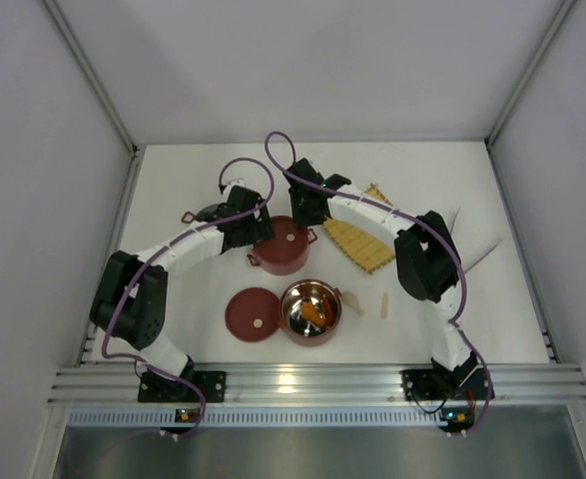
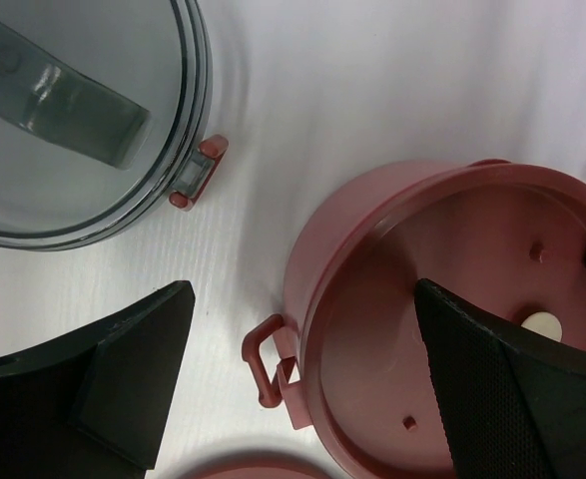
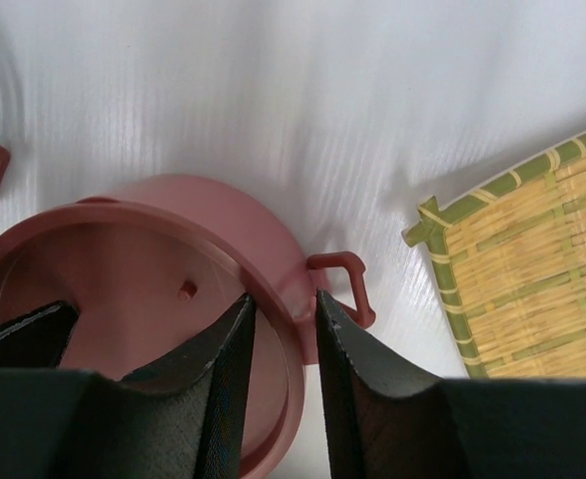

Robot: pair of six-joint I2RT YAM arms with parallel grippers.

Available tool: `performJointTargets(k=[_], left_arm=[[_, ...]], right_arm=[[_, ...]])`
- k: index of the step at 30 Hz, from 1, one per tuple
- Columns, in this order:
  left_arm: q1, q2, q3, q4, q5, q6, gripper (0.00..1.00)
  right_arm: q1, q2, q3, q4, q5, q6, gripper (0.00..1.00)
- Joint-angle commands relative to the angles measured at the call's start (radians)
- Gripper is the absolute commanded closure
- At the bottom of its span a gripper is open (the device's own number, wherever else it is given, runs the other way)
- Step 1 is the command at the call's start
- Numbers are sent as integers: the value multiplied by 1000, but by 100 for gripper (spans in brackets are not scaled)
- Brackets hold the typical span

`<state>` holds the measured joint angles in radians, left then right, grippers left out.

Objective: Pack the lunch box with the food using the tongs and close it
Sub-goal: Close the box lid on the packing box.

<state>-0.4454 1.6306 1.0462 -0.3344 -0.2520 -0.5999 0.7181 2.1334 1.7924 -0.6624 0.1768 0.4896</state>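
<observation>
Tiffin tier point(image 1: 285, 244), lidded, pinched at its rim by right claw point(image 3: 285, 299), likely for stacking; left claw point(image 2: 302, 289) straddles it, agape, empty.

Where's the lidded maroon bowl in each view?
Top external: lidded maroon bowl at centre, left of the yellow mat.
Left wrist: bowl lower right.
Right wrist: bowl lower left.
Shared landmark: the yellow mat, at right wrist's right edge; not in left wrist.

White arms point(image 1: 188, 242), black joints point(image 1: 427, 261), purple cables point(image 1: 270, 150), black textured pincer fingers point(image 3: 213, 399).
</observation>
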Motion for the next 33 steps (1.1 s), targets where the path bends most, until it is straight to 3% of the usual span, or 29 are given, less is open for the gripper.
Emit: performJointTargets(k=[1,11,17,33], left_arm=[[1,90,-40,-132,-43,32,4],[1,117,-23,-137,-38,32,4],[1,115,-26,-153,-65,32,4],[1,-66,-252,-143,-55,-32,5]], right_arm=[[12,135,-8,-129,50,-36,70],[32,191,104,-169,46,-51,70],[17,188,61,-160,50,-52,69],[-9,145,-41,-115,32,-59,69]])
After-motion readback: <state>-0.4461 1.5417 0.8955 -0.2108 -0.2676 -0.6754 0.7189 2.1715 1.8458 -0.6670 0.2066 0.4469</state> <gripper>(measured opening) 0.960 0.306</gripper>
